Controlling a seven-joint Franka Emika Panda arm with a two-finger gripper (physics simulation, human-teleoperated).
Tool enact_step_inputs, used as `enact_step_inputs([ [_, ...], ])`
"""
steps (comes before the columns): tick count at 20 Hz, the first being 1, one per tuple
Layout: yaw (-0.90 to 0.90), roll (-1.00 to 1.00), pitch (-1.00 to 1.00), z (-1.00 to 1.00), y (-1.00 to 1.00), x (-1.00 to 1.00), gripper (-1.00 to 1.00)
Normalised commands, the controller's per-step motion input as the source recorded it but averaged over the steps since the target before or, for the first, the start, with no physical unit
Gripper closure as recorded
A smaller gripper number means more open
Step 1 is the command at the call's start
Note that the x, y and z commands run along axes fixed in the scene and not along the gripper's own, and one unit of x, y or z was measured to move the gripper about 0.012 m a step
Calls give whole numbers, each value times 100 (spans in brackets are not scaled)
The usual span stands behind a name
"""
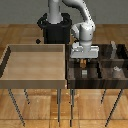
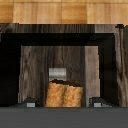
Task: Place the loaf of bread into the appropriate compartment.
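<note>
The loaf of bread (image 2: 64, 93), a small brown block, sits between my fingertips (image 2: 31, 103) with a gap on each side. My gripper (image 2: 64, 103) is open and hangs over a dark wooden compartment whose floor holds a small grey block (image 2: 57, 73). In the exterior view my gripper (image 1: 82, 60) is just above the near-left part of the dark compartment box (image 1: 102, 76), and the bread (image 1: 81, 63) shows as a brown speck under the fingers. I cannot tell whether the bread rests on the compartment floor.
A large light wooden tray (image 1: 35, 80) stands at the exterior view's left, right beside the dark box. The box has several compartments with small grey blocks (image 1: 116, 70) in them. Both stand on thin legs over a wooden floor.
</note>
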Motion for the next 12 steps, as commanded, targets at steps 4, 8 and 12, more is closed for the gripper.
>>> enact_step_inputs([
  [4, 0, 0, 0, 0, 0, 0, -100],
  [8, 0, 0, 0, 0, 0, 0, -100],
  [12, 0, 0, 0, 0, 0, 0, -100],
])
